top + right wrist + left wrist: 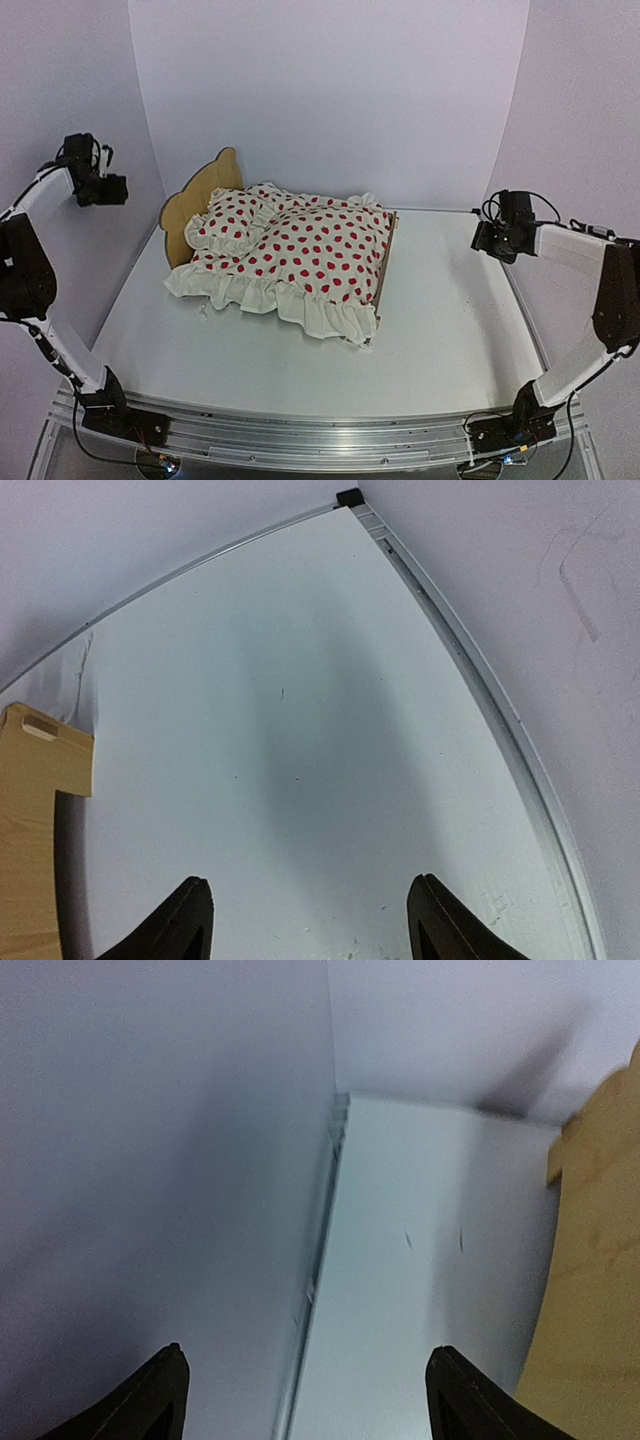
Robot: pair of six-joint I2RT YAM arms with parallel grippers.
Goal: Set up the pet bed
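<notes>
Left arm (30,260): elbow folded, wrist held high at the left wall.
Left fingers (150,1405): wide apart, holding nothing.
Right arm (600,290): elbow bent, wrist high at the desk's (450,320) right edge.
Right fingers (440,925): wide apart, holding nothing.
Pet bed (205,190): far centre-left on the desk, under the dotted blanket (310,250).

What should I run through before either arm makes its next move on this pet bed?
1. The left fingers and right fingers apart and empty: ok.
2. Both arms raised off to the sides, touching nothing: ok.
3. The light plywood bed frame with scalloped headboard standing on the white table, not tipped: ok.
4. The small red-dotted pillow at the headboard end, on top of the white red-dotted ruffled blanket: ok.
5. Blanket squared on the frame: not ok, its near ruffle spills over onto the table.
6. Frame's base under the blanket: cannot tell, covered.
</notes>
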